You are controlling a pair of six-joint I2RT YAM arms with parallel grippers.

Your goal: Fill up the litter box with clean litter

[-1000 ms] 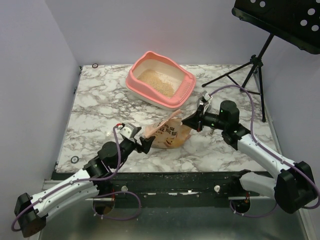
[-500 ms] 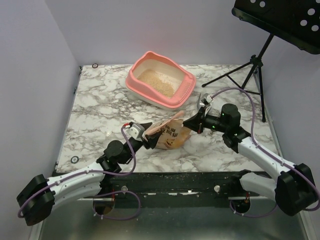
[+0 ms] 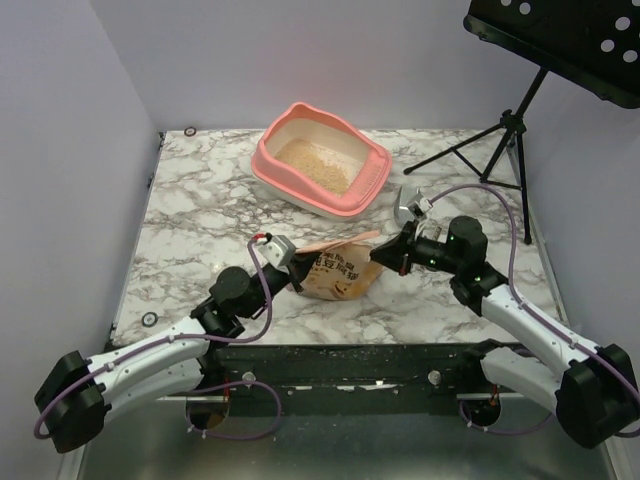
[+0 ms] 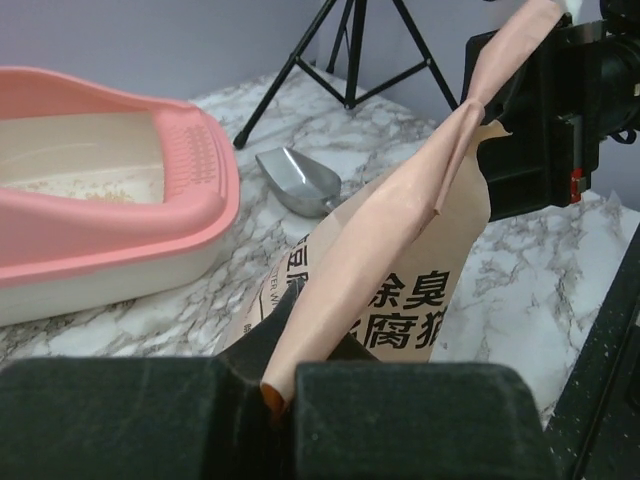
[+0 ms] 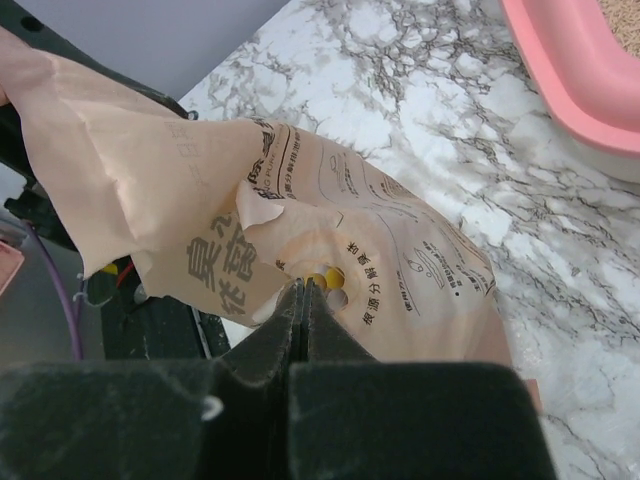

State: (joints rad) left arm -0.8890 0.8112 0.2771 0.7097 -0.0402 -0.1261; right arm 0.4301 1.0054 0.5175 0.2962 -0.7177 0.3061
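- While the litter box [image 3: 268, 165] sits at the far centre of the desk [image 3: 190, 220], clean litter [image 3: 313, 165] covers only part of its floor; the fill is judged well short of complete.
- Supply: a tan paper bag [image 3: 340, 278] lies nearer the arms, apart from the box, with its top edge stretched between the two arms.
- Left end effector [image 4: 278, 385]: jaws pinched tight on the left corner of the bag's top, catching only a thin fold of paper.
- Right end effector [image 5: 303, 292]: jaws clamped on the bag's paper at the right end of the top.
- Risk one: both holds are on thin paper. Under the bag's weight a lift could tear the edge or let it slip from a pinch, spilling granules on the desk.
- Risk two: the mouth looks pulled flat between the grips. Tipped like this it may pour nothing, or pour in a sudden rush once slack appears.
- Risk three: the box rim is raised. A low carry could knock the bag against the near rim and shove the box, or the pour could land short.
- Risk four: a metal scoop [image 4: 300, 182] lies just right of the box, with a tripod [image 3: 470, 150] further right. A wide swing of the right arm could strike either.
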